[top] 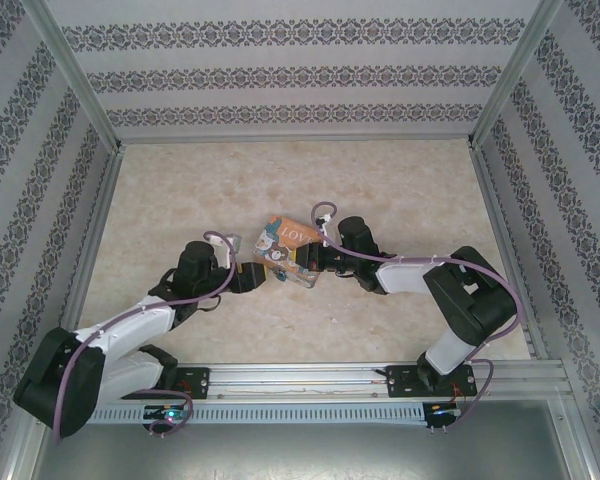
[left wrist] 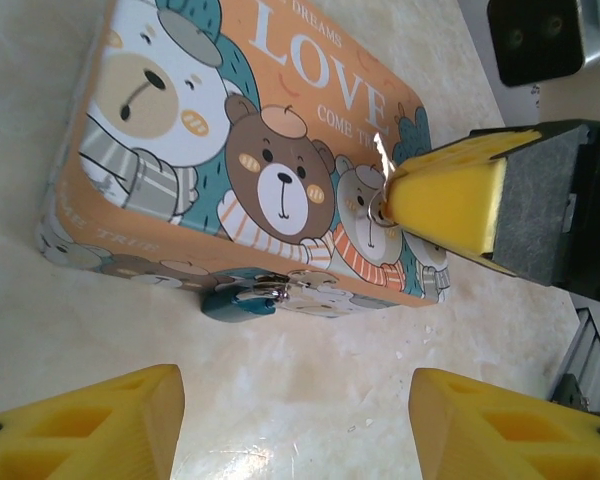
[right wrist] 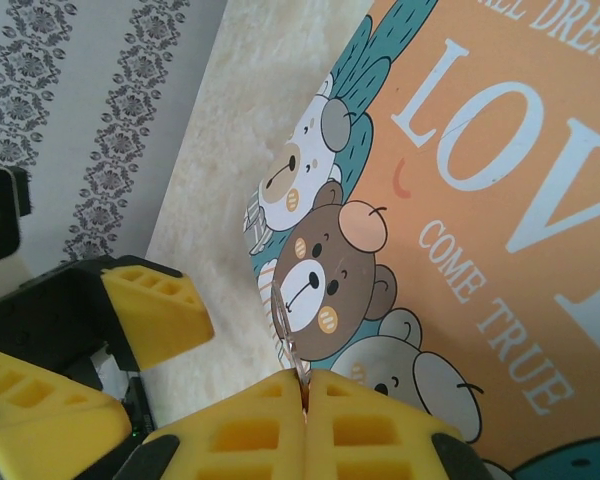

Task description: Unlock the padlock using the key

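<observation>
Pale marbled tabletop [top: 400,190] between patterned walls [top: 280,75]: a tiny padlock [left wrist: 238,303] hangs from a cartoon tin [left wrist: 280,120].

Bluish in body with a thin metal shackle, the padlock hangs from the metal clasp on the tin's long side wall. Facing that side, the left gripper [left wrist: 295,425] holds its yellow fingers [left wrist: 90,420] spread wide with nothing between them. Over the tin's lid, the right gripper [right wrist: 305,390] has its fingers pressed together on a thin metal key [right wrist: 283,325], whose free end points out above the bear pictures. From overhead, the left arm [top: 130,330] reaches to the tin's left and the right arm [top: 460,300] bends in to its right. Lid lettering reads "LOVE" and "COME TRUE"; a line above it ends in "DREAMS".
</observation>
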Controlling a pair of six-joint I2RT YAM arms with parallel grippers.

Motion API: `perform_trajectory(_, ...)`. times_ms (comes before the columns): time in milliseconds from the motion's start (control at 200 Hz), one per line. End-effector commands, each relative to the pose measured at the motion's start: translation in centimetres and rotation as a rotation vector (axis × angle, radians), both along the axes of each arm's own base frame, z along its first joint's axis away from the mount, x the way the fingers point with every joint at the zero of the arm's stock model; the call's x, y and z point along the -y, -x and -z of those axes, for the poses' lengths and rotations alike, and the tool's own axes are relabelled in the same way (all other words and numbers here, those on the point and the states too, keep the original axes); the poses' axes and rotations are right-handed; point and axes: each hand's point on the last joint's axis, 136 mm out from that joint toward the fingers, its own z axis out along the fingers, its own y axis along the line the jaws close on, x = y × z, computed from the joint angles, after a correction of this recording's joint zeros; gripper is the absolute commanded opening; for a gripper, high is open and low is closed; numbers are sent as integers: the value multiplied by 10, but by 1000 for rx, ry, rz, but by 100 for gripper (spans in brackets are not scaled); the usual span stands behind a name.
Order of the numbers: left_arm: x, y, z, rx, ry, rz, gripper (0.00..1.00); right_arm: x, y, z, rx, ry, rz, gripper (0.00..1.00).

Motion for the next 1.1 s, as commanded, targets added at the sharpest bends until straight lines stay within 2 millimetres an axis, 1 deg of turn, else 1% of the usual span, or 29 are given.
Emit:
perform_trajectory(0, 11, 0, -5, 40, 29, 45, 60, 5, 16, 32, -86, 59, -7, 0)
perform_trajectory(280, 24, 2, 5, 88, 1, 92, 60, 6, 18, 34, -90, 62, -10, 0)
perform_trajectory(450, 31, 2, 16, 100, -29, 112, 61, 6, 18, 34, -92, 63, -10, 0)
perform_trajectory(689, 35, -6, 30, 120, -62, 120, 62, 5, 17, 35, -97, 62, -13, 0)
perform_trajectory(949, 41, -18, 44, 110, -33, 98, 59, 4, 17, 38, -109, 66, -15, 0)
perform_trajectory(1094, 45, -20, 51, 91, -18, 101, 56, 4, 18, 39, -116, 68, -19, 0)
